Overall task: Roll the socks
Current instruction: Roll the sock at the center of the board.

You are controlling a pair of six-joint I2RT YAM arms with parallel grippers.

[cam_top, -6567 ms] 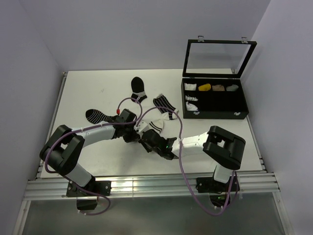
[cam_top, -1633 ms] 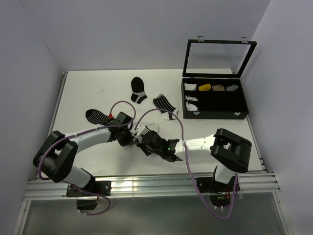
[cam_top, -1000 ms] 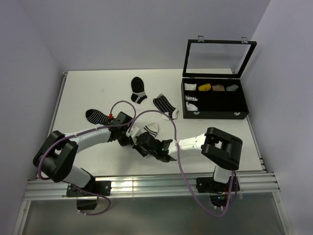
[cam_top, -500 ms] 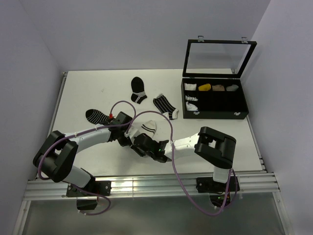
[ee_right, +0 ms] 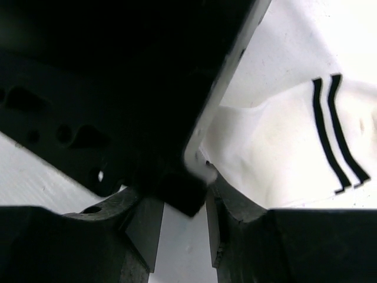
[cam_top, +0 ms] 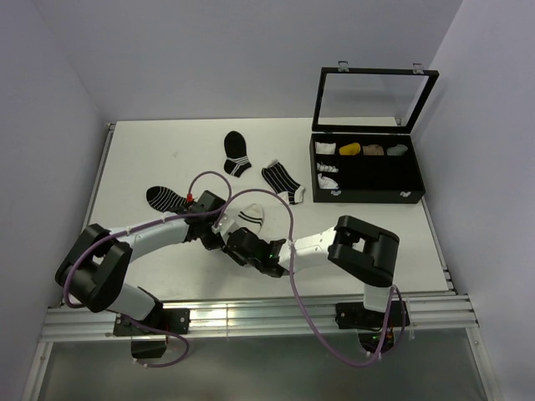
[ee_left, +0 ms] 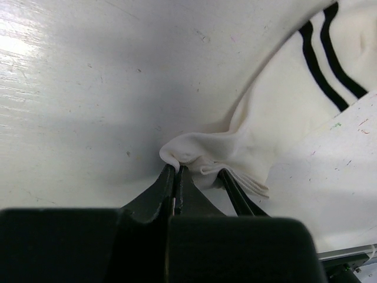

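The left arm [cam_top: 159,227] is stretched low across the table [cam_top: 150,150] towards its middle, and the right arm [cam_top: 322,242] is folded back at the elbow and reached leftward, so that both wrists are brought together. The left gripper [ee_left: 175,172] is pressed together on a bunched fold of the white sock [cam_top: 252,219], which is laid flat just beyond the two wrists, its two black cuff stripes turned away from the fingers. The right gripper [ee_right: 177,227] is spread apart just beside that sock's edge, with the tip of the left gripper seen between its fingers. Four loose socks are counted on the table: the white one, a black sock with a white toe [cam_top: 282,182] lying apart behind it, a black sock with white bands [cam_top: 236,153] and a thinly striped black sock [cam_top: 165,198]. One box [cam_top: 368,199] is stood at the right with its lid [cam_top: 374,98] raised, and six small bundles [cam_top: 351,149] can be counted in its compartments.
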